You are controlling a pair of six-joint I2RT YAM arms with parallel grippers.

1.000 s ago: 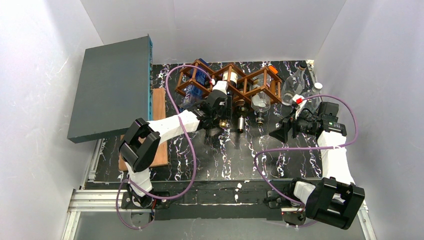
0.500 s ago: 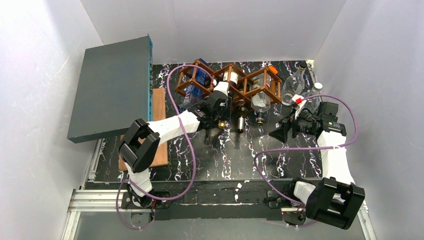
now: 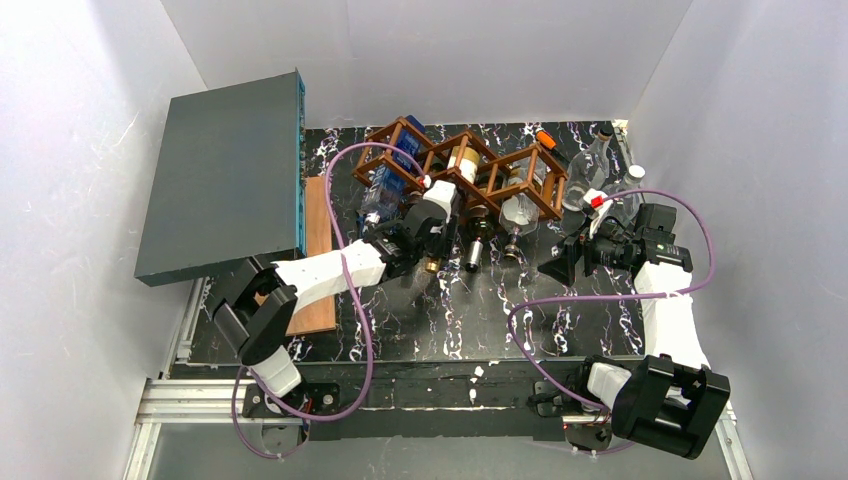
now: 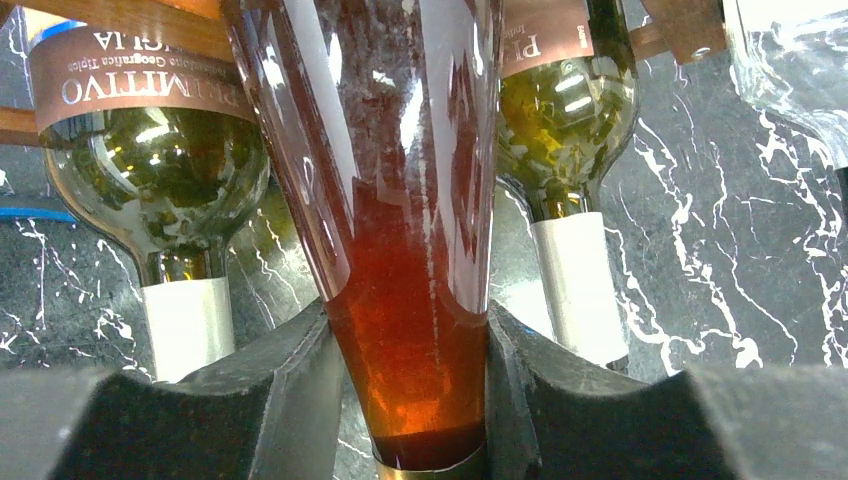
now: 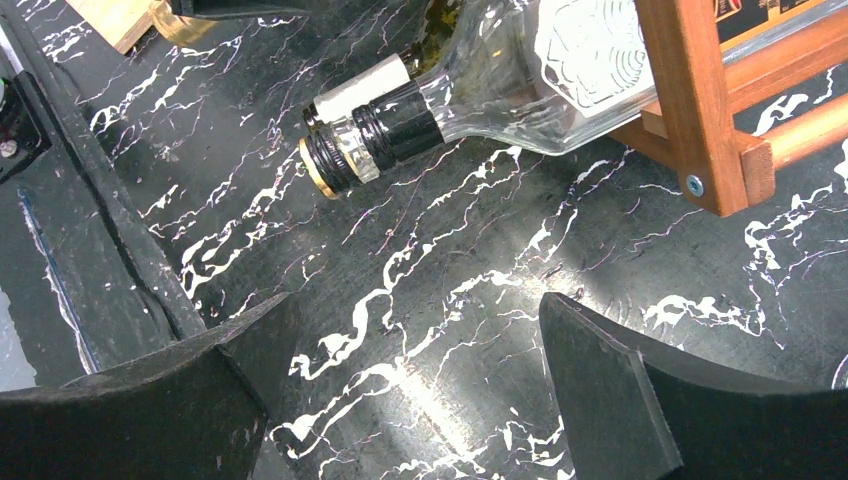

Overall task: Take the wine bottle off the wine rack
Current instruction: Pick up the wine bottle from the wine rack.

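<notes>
The brown wooden wine rack [image 3: 470, 172] stands at the back middle of the black marble table, with several bottles lying in its cells, necks toward me. My left gripper [image 3: 437, 240] [image 4: 408, 342] is shut on the neck of the wine bottle [image 4: 400, 190], an amber-red glass bottle with a gold cap [image 3: 432, 266]. Both fingers [image 4: 300, 380] press against the neck just above the cap. The bottle's body still reaches into the rack. To the right of the rack, my right gripper [image 3: 558, 265] [image 5: 415, 310] hangs open over bare table, holding nothing.
Two green bottles [image 4: 165, 190] [image 4: 565, 110] with white capsules flank the held one. A clear bottle [image 5: 560, 60] with a black neck lies in the rack's right cell. A grey flat box [image 3: 225, 170] and a wooden board [image 3: 318, 250] are at left; empty clear bottles [image 3: 600, 165] stand at back right.
The left gripper closed on the bottle's neck, then drew back toward the near left with it. The rack shifted and turned slightly with the pull. The right arm stayed still.
</notes>
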